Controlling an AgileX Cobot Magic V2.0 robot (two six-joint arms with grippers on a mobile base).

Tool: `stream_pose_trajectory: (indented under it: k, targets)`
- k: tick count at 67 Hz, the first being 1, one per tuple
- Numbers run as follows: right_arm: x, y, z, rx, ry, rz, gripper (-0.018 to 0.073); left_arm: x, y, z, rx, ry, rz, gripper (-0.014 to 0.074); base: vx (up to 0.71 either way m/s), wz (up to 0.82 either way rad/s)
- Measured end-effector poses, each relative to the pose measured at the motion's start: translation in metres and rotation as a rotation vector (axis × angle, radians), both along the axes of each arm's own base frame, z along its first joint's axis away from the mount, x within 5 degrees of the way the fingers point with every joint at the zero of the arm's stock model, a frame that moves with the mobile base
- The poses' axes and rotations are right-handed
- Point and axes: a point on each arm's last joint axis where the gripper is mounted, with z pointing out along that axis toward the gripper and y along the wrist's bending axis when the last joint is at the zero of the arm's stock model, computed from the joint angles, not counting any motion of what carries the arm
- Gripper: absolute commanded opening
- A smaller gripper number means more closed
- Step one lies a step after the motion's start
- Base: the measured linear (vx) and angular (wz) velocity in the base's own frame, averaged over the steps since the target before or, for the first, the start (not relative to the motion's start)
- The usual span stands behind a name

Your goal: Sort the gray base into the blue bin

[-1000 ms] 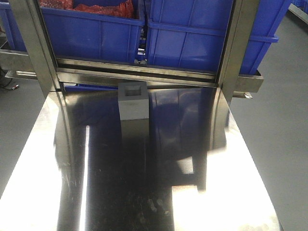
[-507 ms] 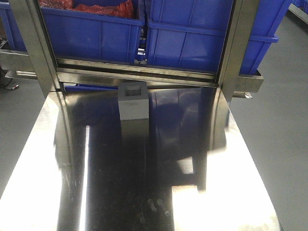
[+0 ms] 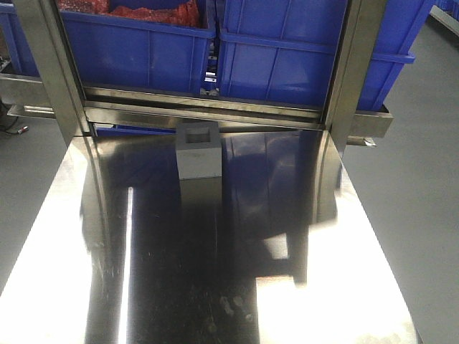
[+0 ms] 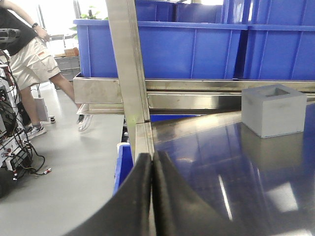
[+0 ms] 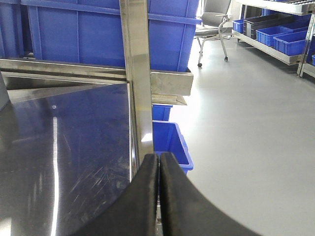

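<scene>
Front view, gray base [image 3: 198,149] upright on the steel table [image 3: 215,287], upper centre of frame, recess up, blue bin [image 3: 287,64] above and right of it, left wrist view, left gripper [image 4: 151,160] at bottom, jaws pressed together, empty, gray base at right, right wrist view, right gripper [image 5: 159,157], jaws together, empty

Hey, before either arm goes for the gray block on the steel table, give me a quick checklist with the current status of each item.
1. The gray base is upright, recess up, on the table: ok.
2. The left claw is open for a grasp: not ok, shut.
3. The right claw is open: not ok, shut.
4. Both claws are empty: ok.
5. There is room beside the base: ok; the steel rail is close behind it.
6. The blue bin has free space: cannot tell, inside hidden.
</scene>
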Motion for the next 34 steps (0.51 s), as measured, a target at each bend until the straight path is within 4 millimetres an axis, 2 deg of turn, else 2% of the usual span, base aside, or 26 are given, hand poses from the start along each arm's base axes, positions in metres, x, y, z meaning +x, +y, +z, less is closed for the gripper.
stream_pose_trajectory:
  k: [10, 15, 24, 34]
  targets:
    - [0.000, 0.000, 0.000, 0.000, 0.000, 0.000, -0.0005, 0.000, 0.000, 0.006, 0.001, -0.055, 0.000, -0.0006, 0.00, 0.00]
    - [0.000, 0.000, 0.000, 0.000, 0.000, 0.000, -0.0005, -0.001, 0.000, 0.015, 0.003, -0.104, 0.001, -0.0006, 0.00, 0.00]
    - [0.000, 0.000, 0.000, 0.000, 0.000, 0.000, -0.0005, -0.006, 0.000, 0.048, 0.006, -0.221, 0.001, -0.0006, 0.00, 0.00]
    - [0.000, 0.000, 0.000, 0.000, 0.000, 0.000, -0.0005, 0.004, 0.000, 0.086, 0.006, -0.206, 0.001, -0.0006, 0.00, 0.00]
